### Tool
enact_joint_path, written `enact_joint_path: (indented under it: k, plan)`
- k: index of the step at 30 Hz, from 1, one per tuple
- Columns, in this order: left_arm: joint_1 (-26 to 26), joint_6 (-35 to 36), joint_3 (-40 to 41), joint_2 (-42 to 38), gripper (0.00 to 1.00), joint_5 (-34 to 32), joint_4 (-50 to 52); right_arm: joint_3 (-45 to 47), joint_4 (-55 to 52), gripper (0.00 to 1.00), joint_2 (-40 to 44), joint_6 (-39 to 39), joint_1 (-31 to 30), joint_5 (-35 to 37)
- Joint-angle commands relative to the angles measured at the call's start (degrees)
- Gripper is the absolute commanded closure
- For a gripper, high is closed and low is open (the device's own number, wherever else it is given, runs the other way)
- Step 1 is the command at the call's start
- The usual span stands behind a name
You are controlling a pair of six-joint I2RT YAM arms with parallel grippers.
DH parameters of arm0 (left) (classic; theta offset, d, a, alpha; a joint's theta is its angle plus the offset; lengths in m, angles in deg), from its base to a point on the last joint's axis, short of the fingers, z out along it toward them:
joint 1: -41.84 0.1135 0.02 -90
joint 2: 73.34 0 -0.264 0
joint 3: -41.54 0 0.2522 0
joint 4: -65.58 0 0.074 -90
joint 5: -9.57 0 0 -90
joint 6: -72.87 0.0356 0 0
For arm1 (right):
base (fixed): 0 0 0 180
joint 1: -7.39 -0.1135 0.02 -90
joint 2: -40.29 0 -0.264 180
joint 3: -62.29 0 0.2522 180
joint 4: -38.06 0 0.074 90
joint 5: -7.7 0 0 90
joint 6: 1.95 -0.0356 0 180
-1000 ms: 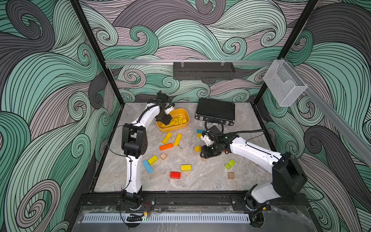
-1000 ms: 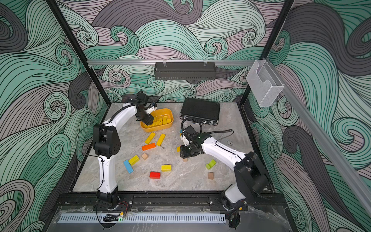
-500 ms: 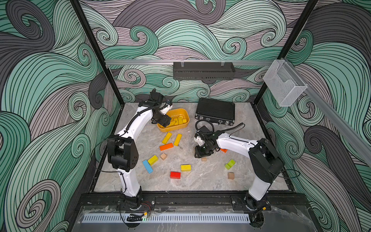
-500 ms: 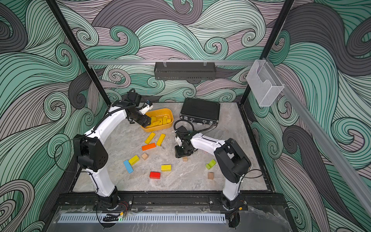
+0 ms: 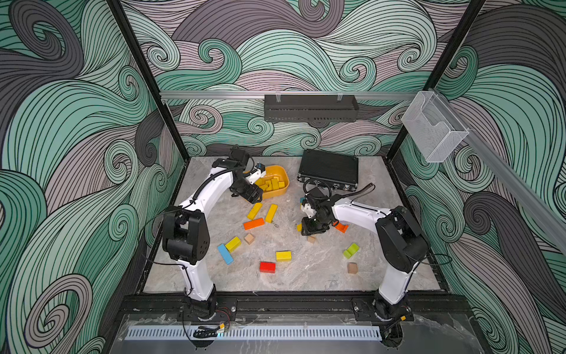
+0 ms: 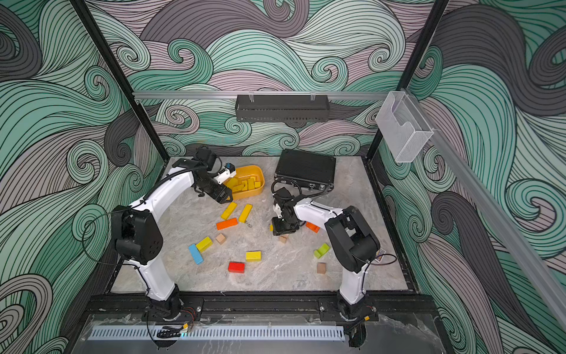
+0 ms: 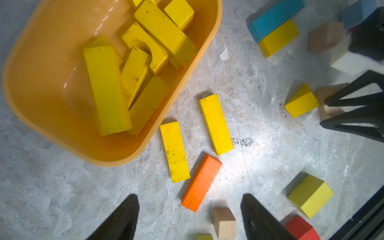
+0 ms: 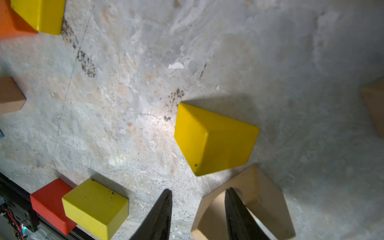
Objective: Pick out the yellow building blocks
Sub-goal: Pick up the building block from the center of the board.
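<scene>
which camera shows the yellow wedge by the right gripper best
The right wrist view: the yellow wedge sits large in the middle, its sloped face and edges sharp, just ahead of the right gripper. The left wrist view shows it small; in both top views only a sliver peeks from beside the gripper.

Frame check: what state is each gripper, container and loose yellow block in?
Left gripper: open, empty.
Right gripper: open, empty.
Orange tub: upright, several yellow blocks inside.
Black case: shut.
Two yellow bars: lying flat outside tub.
Yellow wedge: loose, not gripped.
</scene>
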Motion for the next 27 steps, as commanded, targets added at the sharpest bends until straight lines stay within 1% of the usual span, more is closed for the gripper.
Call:
enact_joint_path:
  k: [1, 6, 11, 13, 18, 22, 27]
  plan:
    - [-0.2, 1.5, 1.0, -2.0, 0.22, 3.8, 1.8, -1.3, -2.0, 0.56, -0.5, 1.3, 1.4, 1.6]
    - [-2.3, 3.1, 2.5, -1.3, 0.24, 4.2, 2.2, -0.8, -2.5, 0.56, 0.9, 2.2, 3.2, 1.8]
    - [-5.9, 4.3, 3.4, 0.3, 0.25, 3.7, 2.4, -0.9, -2.5, 0.56, 3.7, 3.7, 3.4, 3.2]
    - [-7.5, 4.5, 3.7, 0.9, 0.25, 2.6, 2.2, -1.1, -2.5, 0.56, 4.6, 4.1, 3.4, 3.6]
    - [-11.3, 3.4, 3.7, 4.0, 0.26, -3.1, 0.8, -1.5, -2.8, 0.55, 6.2, 5.1, 3.5, 4.5]
    - [-11.8, 1.2, 3.4, 6.1, 0.25, -5.1, -1.5, -0.6, -2.9, 0.55, 7.2, 5.3, 3.8, 5.0]
    - [-11.8, -0.3, 0.8, 10.2, 0.25, -6.8, -1.6, 1.0, -2.8, 0.55, 8.9, 5.1, 3.8, 5.3]
